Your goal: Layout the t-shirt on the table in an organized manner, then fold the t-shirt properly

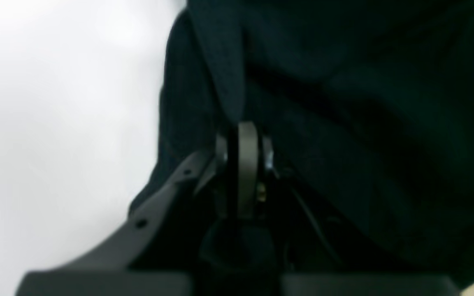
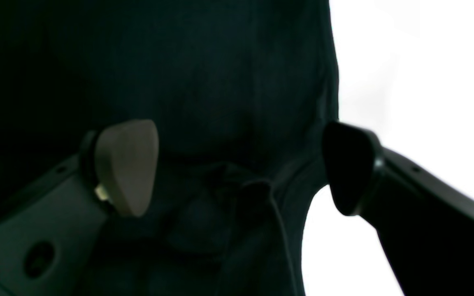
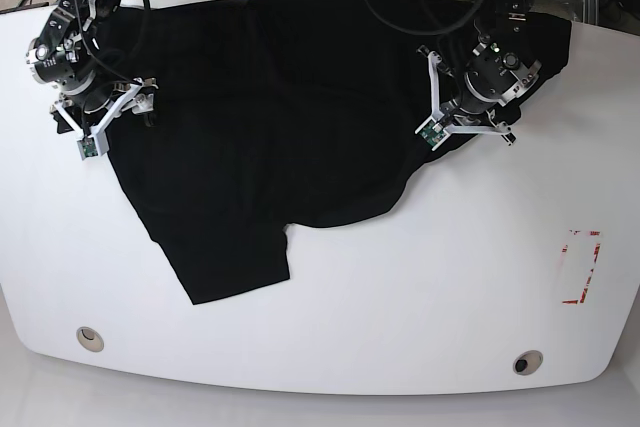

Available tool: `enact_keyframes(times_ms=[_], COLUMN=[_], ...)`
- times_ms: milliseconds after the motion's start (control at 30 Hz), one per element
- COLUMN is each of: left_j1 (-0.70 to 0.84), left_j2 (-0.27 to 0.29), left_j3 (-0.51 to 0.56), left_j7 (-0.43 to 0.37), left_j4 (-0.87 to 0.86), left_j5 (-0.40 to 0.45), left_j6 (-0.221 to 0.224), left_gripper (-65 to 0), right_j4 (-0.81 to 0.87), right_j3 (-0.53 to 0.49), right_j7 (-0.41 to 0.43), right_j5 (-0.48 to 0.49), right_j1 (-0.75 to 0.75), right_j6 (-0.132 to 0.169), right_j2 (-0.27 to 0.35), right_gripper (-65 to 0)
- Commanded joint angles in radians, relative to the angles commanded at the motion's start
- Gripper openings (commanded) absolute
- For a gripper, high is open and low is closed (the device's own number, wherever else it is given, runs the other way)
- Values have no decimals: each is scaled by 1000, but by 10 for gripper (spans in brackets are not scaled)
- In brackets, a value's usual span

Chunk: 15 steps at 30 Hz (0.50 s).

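Both wrist views blurred; t-shirt [image 3: 260,117] far edge perhaps off-table.

T-shirt [image 3: 270,117]: plain black, no print. Bench [image 3: 400,297]: glossy white w/ red tape rectangle [image 3: 581,267] and two grey round grommets [image 3: 89,337]. Left tool [image 1: 243,135]: dark grey pads, black frame. Right tool [image 2: 237,164]: one grey-brown pad, one black. Arms: black w/ white brackets.

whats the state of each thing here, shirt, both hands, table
t-shirt: spread but uneven on the table, not folded, one sleeve sticking toward the near edge
left hand: shut on a fold of the t-shirt
right hand: open, pads apart over the shirt's edge
table: bare white in front, red tape rectangle at one side
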Motion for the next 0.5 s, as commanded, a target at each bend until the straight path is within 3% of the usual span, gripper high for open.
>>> enact_keyframes(times_ms=[167,333,500], left_j1=[0,-6,-8], left_j2=[3,12,60], left_j3=[2,-2,-49], left_j7=[2,3,3], left_j4=[0,8,15], left_j5=[-2,-3,-3], left_j6=[0,0,0], left_gripper=[-626,-525,-426], right_j4=[-5,-5,-6], right_j3=[0,-2,-2], right_j7=[0,0,0], right_j5=[2,2,-2], right_j1=[0,0,2], right_j6=[0,0,0], right_j2=[0,0,0], right_gripper=[-36,-36,-36])
